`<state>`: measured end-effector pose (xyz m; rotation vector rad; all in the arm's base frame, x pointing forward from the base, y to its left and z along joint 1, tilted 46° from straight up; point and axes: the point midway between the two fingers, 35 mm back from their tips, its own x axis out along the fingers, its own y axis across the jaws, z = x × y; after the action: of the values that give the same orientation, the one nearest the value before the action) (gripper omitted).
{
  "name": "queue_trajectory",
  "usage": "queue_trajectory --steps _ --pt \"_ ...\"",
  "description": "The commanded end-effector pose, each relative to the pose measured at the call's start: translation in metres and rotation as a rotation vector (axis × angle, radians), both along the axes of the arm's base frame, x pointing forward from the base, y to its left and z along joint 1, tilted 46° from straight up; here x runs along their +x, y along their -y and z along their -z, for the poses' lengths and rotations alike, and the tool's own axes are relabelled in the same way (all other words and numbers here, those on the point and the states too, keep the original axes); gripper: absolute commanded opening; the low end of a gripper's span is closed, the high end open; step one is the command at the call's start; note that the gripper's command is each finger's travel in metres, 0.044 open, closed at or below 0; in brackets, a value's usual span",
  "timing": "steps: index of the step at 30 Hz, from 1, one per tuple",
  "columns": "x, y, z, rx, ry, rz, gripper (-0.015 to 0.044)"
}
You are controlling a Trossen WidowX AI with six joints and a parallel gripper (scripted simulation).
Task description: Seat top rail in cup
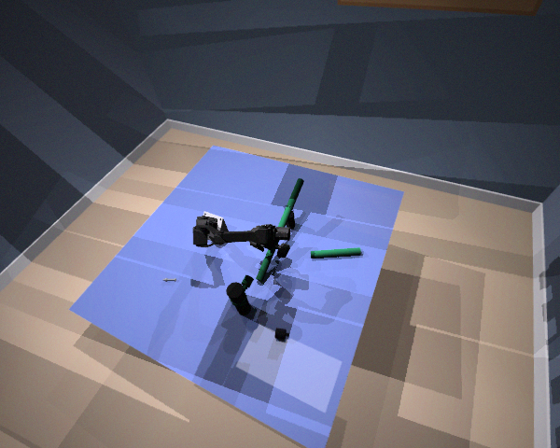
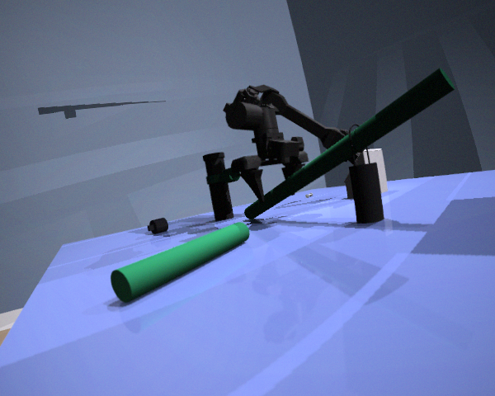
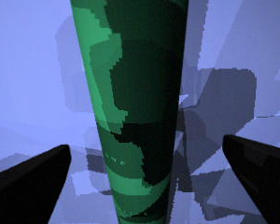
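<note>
The green top rail (image 1: 287, 215) (image 2: 393, 115) (image 3: 140, 84) slants through the wire loop above the short black post (image 2: 366, 194). Its far end is raised; its low end is at or just above the table, short of and below the end cup (image 1: 246, 282) (image 2: 233, 176). The cup hangs on the brace band (image 2: 214, 178) high on the big black post (image 1: 242, 304) (image 2: 220, 202), below its cap. My gripper (image 2: 278, 197) (image 3: 147, 147) is open, one finger on each side of the rail near its low part, with gaps in the wrist view. Nothing is gripped.
A loose green tube (image 1: 337, 253) (image 2: 179, 261) lies on the blue table. A small black cap-like piece (image 1: 281, 334) (image 2: 158, 225) lies to one side of the big post. A small pale part (image 1: 170, 279) (image 2: 308, 195) lies on the table. A white block (image 2: 379, 168) stands behind the short post.
</note>
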<state>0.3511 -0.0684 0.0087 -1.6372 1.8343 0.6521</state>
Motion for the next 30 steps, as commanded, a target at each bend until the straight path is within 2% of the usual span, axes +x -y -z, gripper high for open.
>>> queue_trajectory --steps 1,10,20,28,30 --pt "-0.0009 0.0045 0.0041 -0.005 -0.004 -0.005 0.044" --pt "-0.0028 0.0131 0.012 -0.007 -0.005 -0.005 0.044" --pt "-0.0024 0.013 0.0122 -0.007 -0.005 -0.005 0.0177" --pt "-0.0024 0.013 0.0122 -0.007 -0.005 -0.005 0.0124" --pt "-0.0026 0.0115 0.0109 -0.006 -0.005 -0.005 0.0072"
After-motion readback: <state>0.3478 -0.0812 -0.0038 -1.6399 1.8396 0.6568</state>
